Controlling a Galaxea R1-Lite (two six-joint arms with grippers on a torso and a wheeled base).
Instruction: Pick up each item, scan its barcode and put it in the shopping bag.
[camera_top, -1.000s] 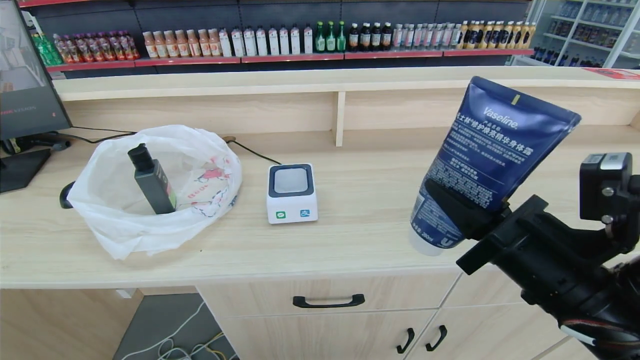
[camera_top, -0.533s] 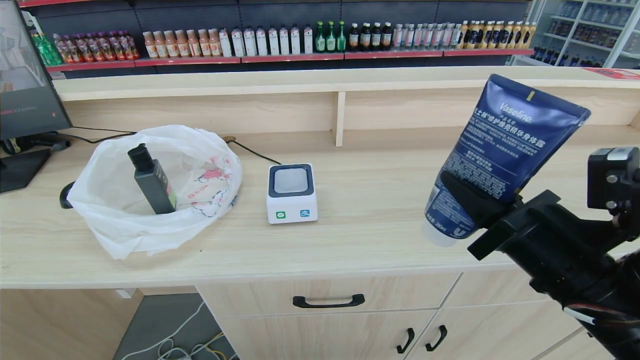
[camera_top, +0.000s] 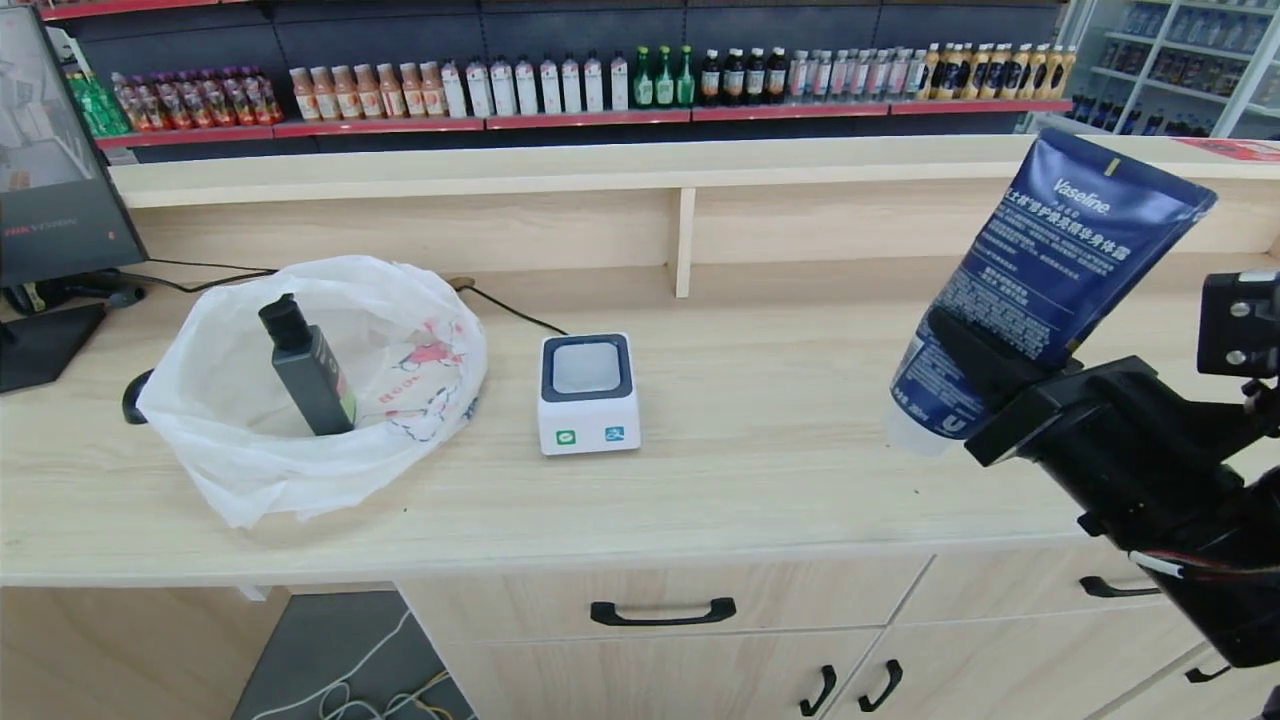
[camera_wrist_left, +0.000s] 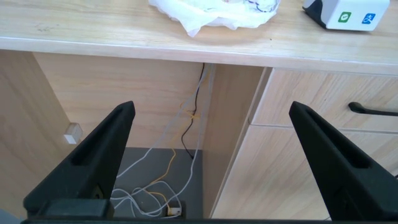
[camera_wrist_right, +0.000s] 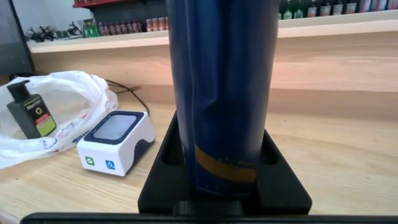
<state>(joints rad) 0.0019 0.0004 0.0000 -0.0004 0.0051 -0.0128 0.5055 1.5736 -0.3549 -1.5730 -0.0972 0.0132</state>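
Observation:
My right gripper (camera_top: 985, 375) is shut on a dark blue lotion tube (camera_top: 1050, 275), held tilted above the counter at the right, its white cap pointing down. In the right wrist view the tube (camera_wrist_right: 222, 93) stands between the jaws. The white barcode scanner (camera_top: 588, 392) sits mid-counter, also seen as the scanner (camera_wrist_right: 115, 141). The white shopping bag (camera_top: 320, 385) lies open at the left with a dark green pump bottle (camera_top: 305, 368) standing in it. My left gripper (camera_wrist_left: 211, 162) hangs open below the counter edge, in front of the cabinet, with nothing between its fingers.
A monitor (camera_top: 50, 190) stands at the far left of the counter (camera_top: 750, 470). A raised wooden ledge with a divider (camera_top: 680, 240) runs along the back. Drawers with black handles (camera_top: 662, 610) are under the counter. Cables lie on the floor (camera_wrist_left: 168, 193).
My right gripper has carried the tube to the right, away from the scanner. The head camera shifted slightly. Bag, bottle and scanner stay put.

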